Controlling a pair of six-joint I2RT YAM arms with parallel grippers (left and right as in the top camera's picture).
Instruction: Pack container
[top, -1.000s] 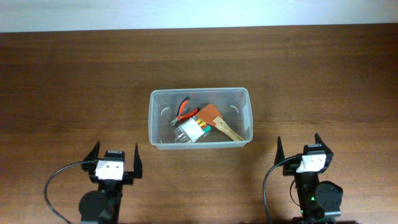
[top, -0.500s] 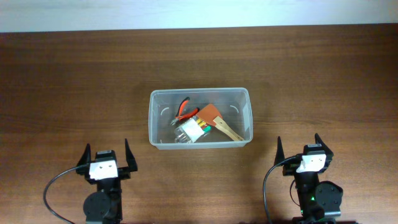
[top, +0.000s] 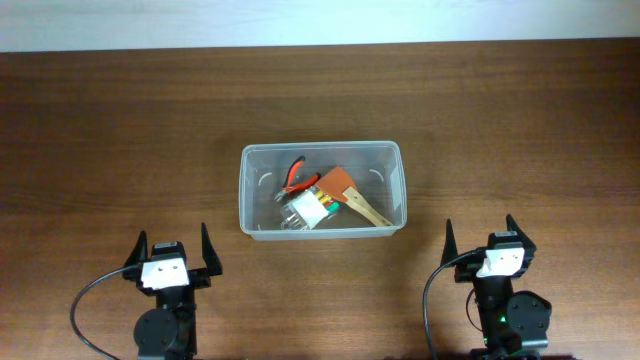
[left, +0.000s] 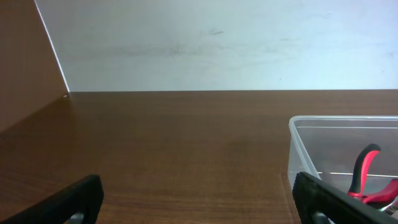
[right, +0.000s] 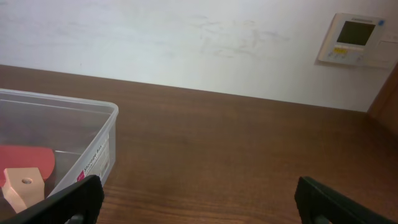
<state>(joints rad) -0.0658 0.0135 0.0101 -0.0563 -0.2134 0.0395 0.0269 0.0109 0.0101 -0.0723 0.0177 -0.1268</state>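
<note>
Container (top: 320, 148) holding pliers (top: 296, 177) and brush (top: 352, 198) sits beyond left end effector (top: 172, 240) and right end effector (top: 480, 228), both spread

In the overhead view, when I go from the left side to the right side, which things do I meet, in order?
left gripper → container, and inside it the red-handled pliers, then the orange-headed tool → right gripper

The container (left: 339, 118) is running off the left wrist view's right edge, and the red-handled pliers (left: 364, 169) are being cropped below.
</note>
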